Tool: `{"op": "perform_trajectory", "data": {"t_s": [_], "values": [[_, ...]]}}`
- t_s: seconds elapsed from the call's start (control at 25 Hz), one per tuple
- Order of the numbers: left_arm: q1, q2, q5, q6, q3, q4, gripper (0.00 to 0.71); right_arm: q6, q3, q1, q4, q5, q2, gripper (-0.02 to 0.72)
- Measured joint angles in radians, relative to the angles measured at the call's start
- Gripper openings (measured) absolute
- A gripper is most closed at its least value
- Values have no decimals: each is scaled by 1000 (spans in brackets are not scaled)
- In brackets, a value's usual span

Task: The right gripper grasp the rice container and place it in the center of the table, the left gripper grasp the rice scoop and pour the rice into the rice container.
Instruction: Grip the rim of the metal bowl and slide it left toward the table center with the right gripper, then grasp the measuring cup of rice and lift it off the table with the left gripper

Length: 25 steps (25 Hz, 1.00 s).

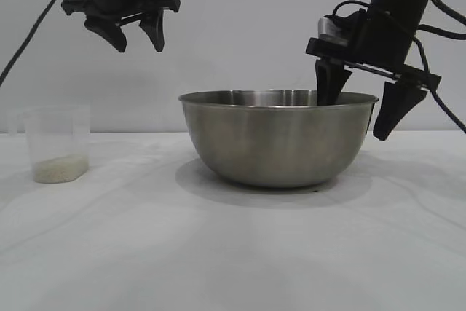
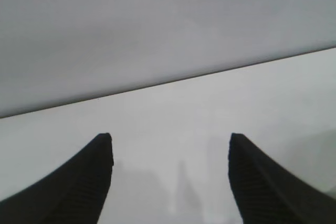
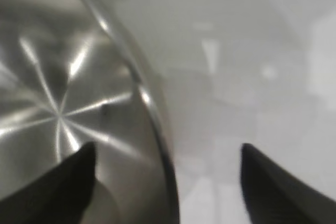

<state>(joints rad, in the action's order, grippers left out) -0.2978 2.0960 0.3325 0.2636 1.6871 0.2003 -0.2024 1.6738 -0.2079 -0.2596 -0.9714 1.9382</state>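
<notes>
The rice container (image 1: 277, 143), a large steel bowl, stands on the table (image 1: 233, 253) near its middle. My right gripper (image 1: 357, 116) is open and straddles the bowl's right rim, one finger inside and one outside, neither pressing the wall. In the right wrist view the rim (image 3: 152, 114) runs between the spread fingers of that gripper (image 3: 168, 148). The rice scoop (image 1: 58, 140), a frosted plastic cup, stands at the far left with rice (image 1: 60, 170) in its bottom. My left gripper (image 1: 138, 47) hangs open high above the table, to the right of the scoop, holding nothing (image 2: 170, 137).
A plain pale wall stands behind the table. White tabletop lies between the scoop and the bowl and in front of both. Black cables trail from both arms.
</notes>
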Motion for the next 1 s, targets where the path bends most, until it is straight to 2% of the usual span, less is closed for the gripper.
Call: {"op": "perform_trajectory", "data": {"t_s": [0.12,0.32,0.4,0.48,0.56,0.64,0.68,0.84,1.0], "values": [[0,0,0,0,0,0,459,-19,-130,2,26,157,-91,555],[0,0,0,0,0,0,459,-63,-521,2,38,457,-219,555],[0,0,0,0,0,2,459,-79,-632,2,41,534,-309,555],[0,0,0,0,0,2,459,-91,-724,2,41,566,-412,555],[0,0,0,0,0,2,459,-98,-796,2,41,569,-526,555],[0,0,0,0,0,2,459,-99,-856,2,41,525,-662,555],[0,0,0,0,0,2,459,-99,-872,2,39,487,-730,555],[0,0,0,0,0,2,459,-97,-902,2,45,242,-969,555],[0,0,0,0,0,2,459,-48,-959,2,51,116,-1197,555]]}}
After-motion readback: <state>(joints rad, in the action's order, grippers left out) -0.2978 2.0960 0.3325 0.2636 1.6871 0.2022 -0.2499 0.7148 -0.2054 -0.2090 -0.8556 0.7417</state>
